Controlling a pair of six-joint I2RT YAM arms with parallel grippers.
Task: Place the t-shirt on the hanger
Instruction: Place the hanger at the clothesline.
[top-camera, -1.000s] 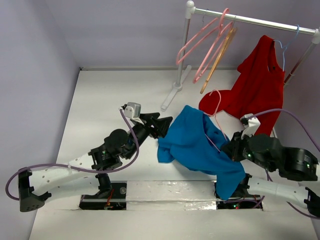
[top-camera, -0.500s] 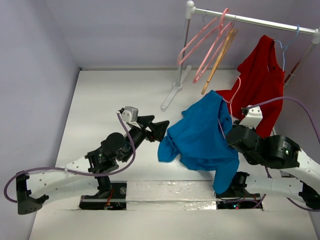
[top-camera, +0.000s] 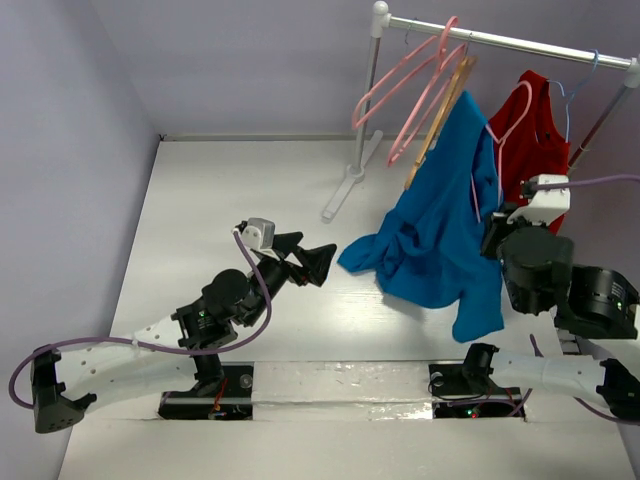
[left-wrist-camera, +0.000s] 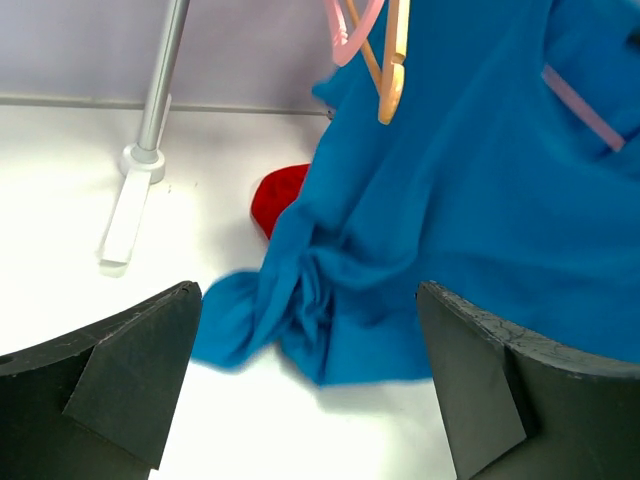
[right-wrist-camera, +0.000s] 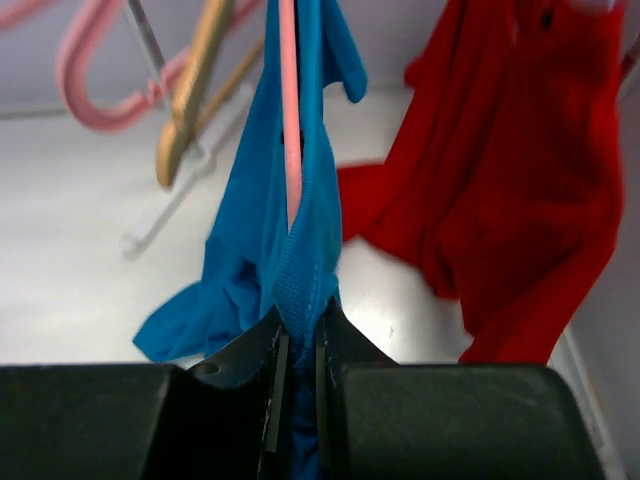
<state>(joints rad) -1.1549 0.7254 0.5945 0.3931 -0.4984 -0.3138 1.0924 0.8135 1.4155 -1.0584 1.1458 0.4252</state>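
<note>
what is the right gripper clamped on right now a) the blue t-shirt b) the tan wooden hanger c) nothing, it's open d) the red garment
A: in the right wrist view the right gripper is closed on a fold of the t-shirt, with the pink hanger rising just above the pinch, while the red garment hangs apart to the side.
</note>
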